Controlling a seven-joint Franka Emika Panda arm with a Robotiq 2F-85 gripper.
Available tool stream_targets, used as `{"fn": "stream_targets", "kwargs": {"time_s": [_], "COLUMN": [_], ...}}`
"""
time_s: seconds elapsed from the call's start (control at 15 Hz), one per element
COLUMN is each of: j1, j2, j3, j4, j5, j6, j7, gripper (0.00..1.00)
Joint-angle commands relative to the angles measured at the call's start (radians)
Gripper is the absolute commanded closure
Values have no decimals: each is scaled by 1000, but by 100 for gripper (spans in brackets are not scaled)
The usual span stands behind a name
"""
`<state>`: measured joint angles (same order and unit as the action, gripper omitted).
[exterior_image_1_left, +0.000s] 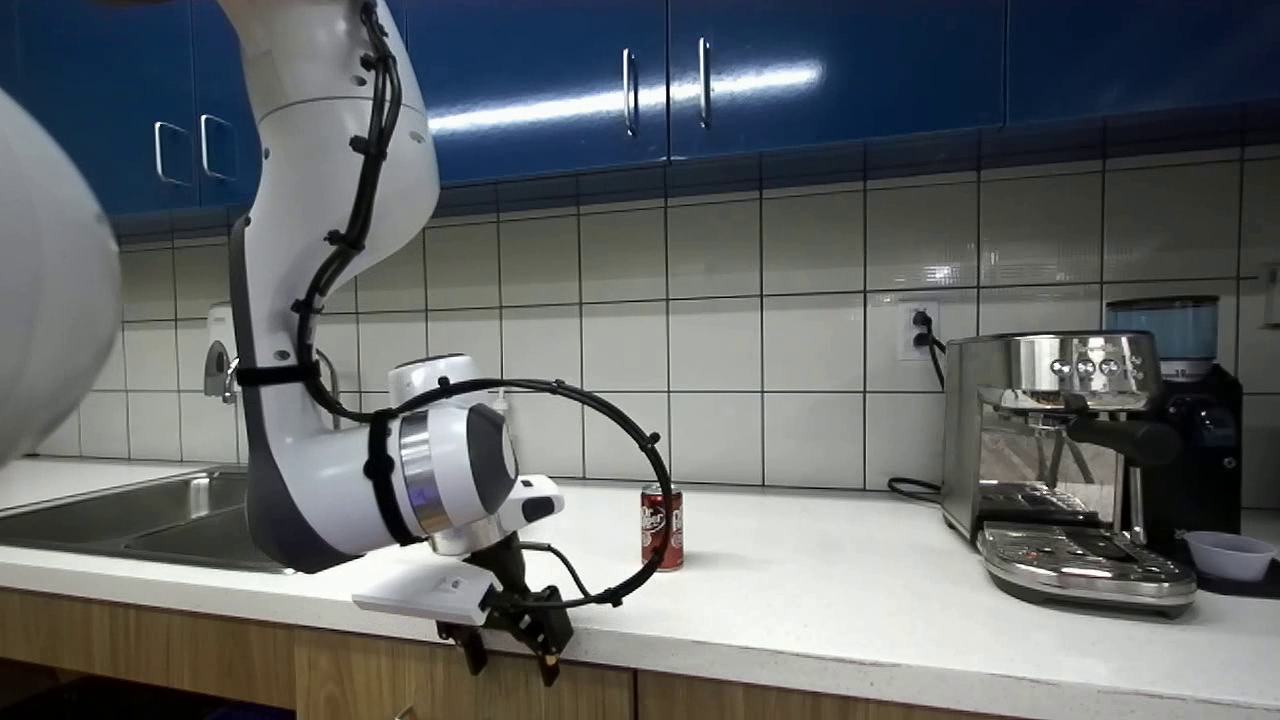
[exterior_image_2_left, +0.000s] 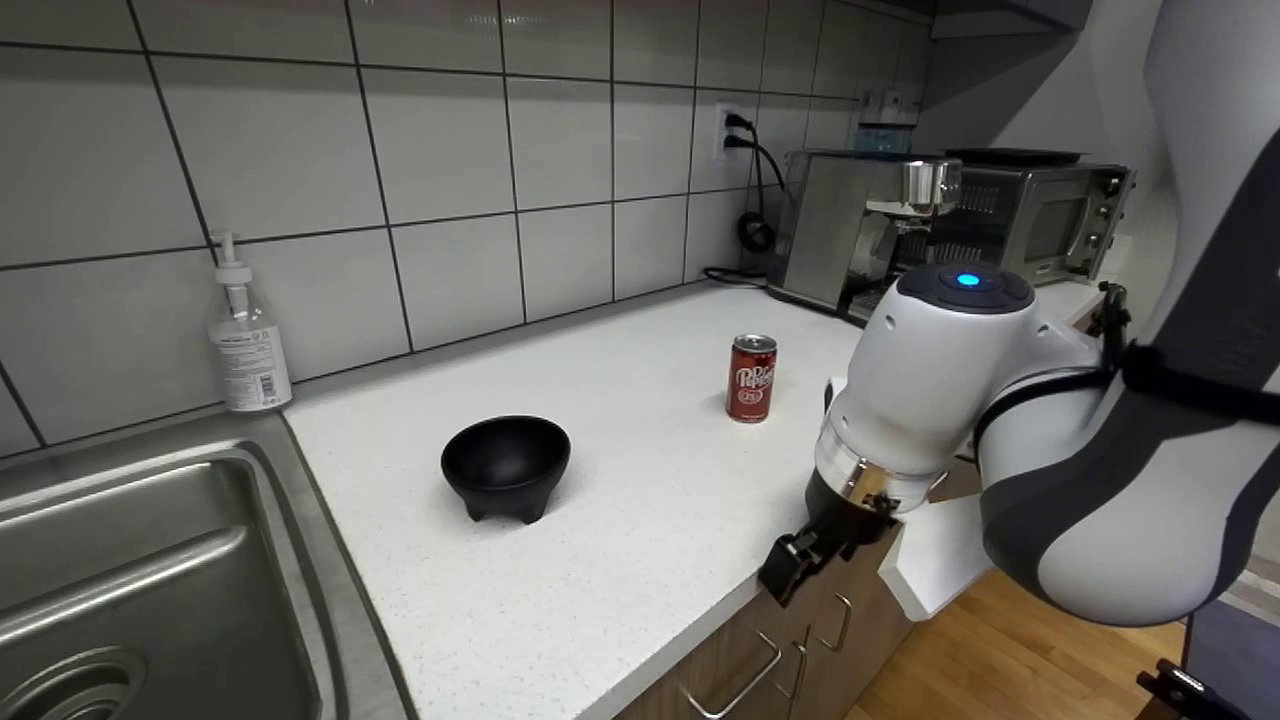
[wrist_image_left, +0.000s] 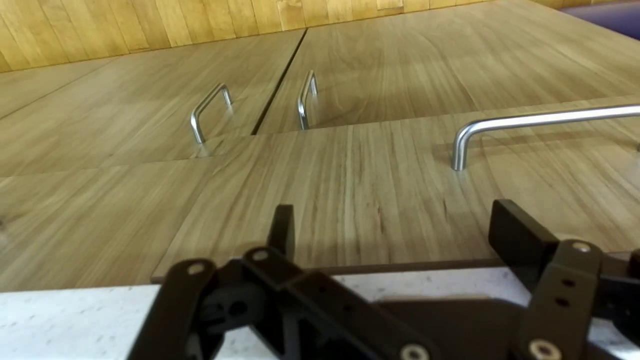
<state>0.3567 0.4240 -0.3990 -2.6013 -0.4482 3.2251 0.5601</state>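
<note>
My gripper (wrist_image_left: 395, 225) stands open, its two black fingers wide apart with nothing between them. It hangs over the counter's front edge (exterior_image_1_left: 800, 660), pointing down past a wooden drawer front (wrist_image_left: 350, 200). A metal drawer handle (wrist_image_left: 540, 119) lies ahead of the right finger in the wrist view. Back on the counter, a red Dr Pepper can (exterior_image_2_left: 751, 382) stands upright, apart from the gripper; a cable partly crosses it in an exterior view (exterior_image_1_left: 650, 525). A black footed bowl (exterior_image_2_left: 505, 475) sits on the counter between can and sink.
A steel sink (exterior_image_2_left: 250, 560) borders the counter, with a soap pump bottle (exterior_image_2_left: 250, 360) at its back corner. Farther along stand a coffee machine (exterior_image_1_left: 1050, 370), a grinder (exterior_image_1_left: 1205, 430) and a toaster oven (exterior_image_2_left: 1055, 220). Blue cabinets (exterior_image_1_left: 850, 80) hang above.
</note>
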Motion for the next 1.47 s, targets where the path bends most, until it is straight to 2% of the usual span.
{"fn": "stream_targets", "kwargs": {"time_s": [0.0,0.33,0.47,0.73,0.87,1.0,1.2,1.27,1.4], "j1": [-61,-105,-129,-215,-229,-237,-248,-259,-266], "j2": [-152,-292,-350,-475,-520,-546,-557,-543,-543], "j3": [32,65,99,260,300,315,325,341,347], "j4": [-34,-68,-77,-57,-19,24,82,45,53], "j5": [-9,19,51,315,441,514,558,529,532], "j6": [-73,-164,-218,-352,-428,-494,-574,-505,-512], "j7": [-26,-57,-94,-296,-387,-442,-483,-436,-439], "gripper": [0,0,0,0,0,0,0,0,0]}}
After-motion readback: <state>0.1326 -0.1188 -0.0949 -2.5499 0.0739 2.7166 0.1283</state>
